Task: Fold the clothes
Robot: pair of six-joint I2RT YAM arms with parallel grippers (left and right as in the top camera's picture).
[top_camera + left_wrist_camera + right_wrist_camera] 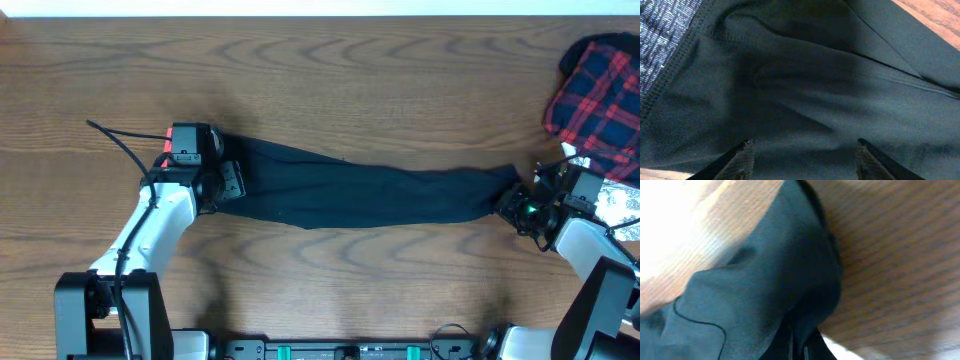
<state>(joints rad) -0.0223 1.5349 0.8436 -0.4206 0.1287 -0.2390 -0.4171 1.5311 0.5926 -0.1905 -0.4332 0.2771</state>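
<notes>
The black trousers lie stretched in a long band across the wooden table, left to right. My left gripper is at their left end, open. In the left wrist view its fingertips stand wide apart over dark fabric, with the grey-flecked waistband at the upper left. My right gripper is at the trousers' right end. In the right wrist view it is shut, and the black cloth is bunched and pinched between the jaws.
A red-and-black plaid garment lies at the table's far right corner. A white cloth with dark print sits just behind the right arm. Bare wood table surrounds the trousers.
</notes>
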